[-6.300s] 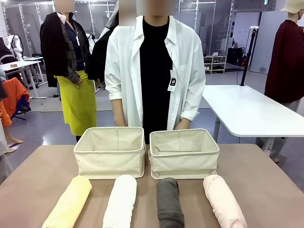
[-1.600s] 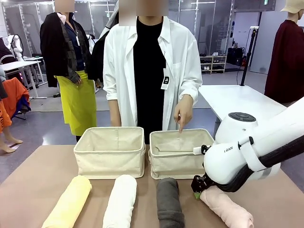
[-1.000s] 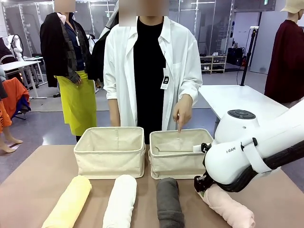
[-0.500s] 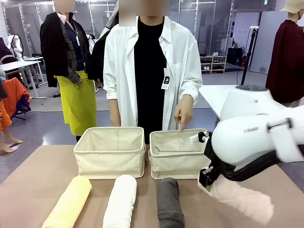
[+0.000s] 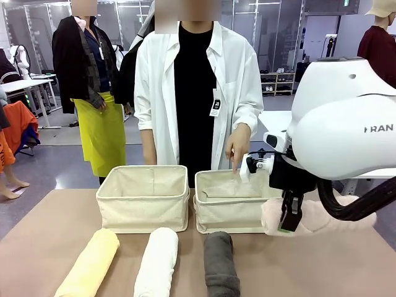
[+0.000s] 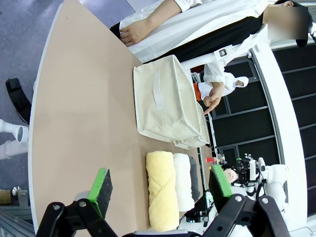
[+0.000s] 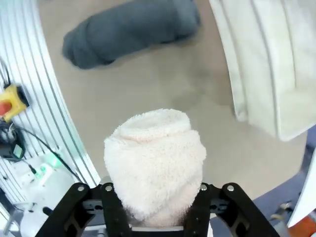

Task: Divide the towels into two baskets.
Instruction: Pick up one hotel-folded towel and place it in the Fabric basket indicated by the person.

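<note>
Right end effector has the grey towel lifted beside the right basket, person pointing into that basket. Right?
Not grey: the right end effector holds the pink towel, per the front view; the grey towel lies on the table. Rest stands.

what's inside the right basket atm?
Beige lining, no towel visible in the right basket; the person's hand points down into it. Its floor is hidden by the front wall, its right end by the right tool gripping the pink towel.

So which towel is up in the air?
The pale pink towel, gripped by the right end effector beside the right basket. The yellow towel, white towel and dark grey towel lie on the table.
</note>
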